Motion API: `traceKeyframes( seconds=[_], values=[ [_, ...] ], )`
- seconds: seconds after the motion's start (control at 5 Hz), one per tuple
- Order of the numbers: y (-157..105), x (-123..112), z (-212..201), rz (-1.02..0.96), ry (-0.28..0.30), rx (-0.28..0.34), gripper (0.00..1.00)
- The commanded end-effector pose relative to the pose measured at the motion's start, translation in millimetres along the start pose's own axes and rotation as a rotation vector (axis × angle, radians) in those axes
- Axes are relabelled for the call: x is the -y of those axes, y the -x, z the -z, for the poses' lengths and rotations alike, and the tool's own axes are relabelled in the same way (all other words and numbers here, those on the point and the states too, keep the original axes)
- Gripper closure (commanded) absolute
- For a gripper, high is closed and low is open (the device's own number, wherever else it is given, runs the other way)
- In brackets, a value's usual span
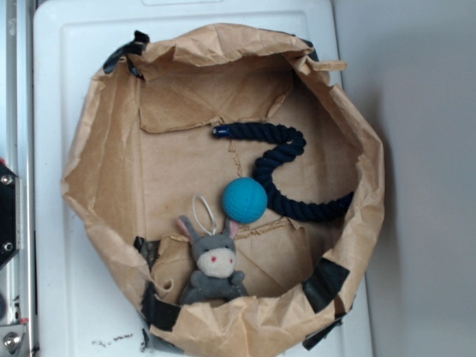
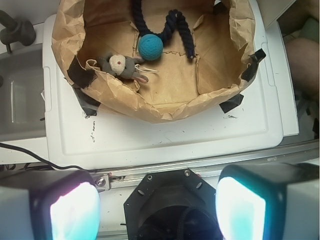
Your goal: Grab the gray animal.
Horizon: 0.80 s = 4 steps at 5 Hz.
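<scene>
The gray animal [image 1: 213, 265] is a small plush donkey with long ears, a cream muzzle and a white string loop. It lies inside the brown paper basket [image 1: 97, 156], against the near wall, just below the blue ball [image 1: 244, 200]. In the wrist view the gray animal [image 2: 122, 65] lies at the basket's left side, far from my gripper [image 2: 157, 210]. The gripper is open, its two fingers wide apart at the bottom of that view, with nothing between them. The exterior view does not show the gripper.
A dark blue rope [image 1: 286, 167] curls across the basket floor behind the ball. The basket stands on a white lid [image 2: 165, 135], held with black tape [image 1: 325, 282]. A black base plate [image 2: 172, 200] and a metal rail [image 2: 250, 162] lie below the gripper.
</scene>
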<state>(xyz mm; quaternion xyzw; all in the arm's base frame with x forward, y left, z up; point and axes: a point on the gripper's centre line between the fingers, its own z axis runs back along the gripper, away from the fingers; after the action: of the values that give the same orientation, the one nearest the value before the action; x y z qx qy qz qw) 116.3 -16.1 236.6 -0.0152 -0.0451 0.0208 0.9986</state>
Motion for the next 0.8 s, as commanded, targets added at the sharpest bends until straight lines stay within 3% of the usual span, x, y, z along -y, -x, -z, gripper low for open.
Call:
traceKeyframes(
  seconds=[0.0,0.2,0.6],
  values=[
    [0,0,0,0.000,0.000,0.000,0.00],
    [-43,0,1,-0.083,0.010,-0.059,0.00],
    [-109,7,1,-0.300,0.013,-0.076,0.00]
  ],
)
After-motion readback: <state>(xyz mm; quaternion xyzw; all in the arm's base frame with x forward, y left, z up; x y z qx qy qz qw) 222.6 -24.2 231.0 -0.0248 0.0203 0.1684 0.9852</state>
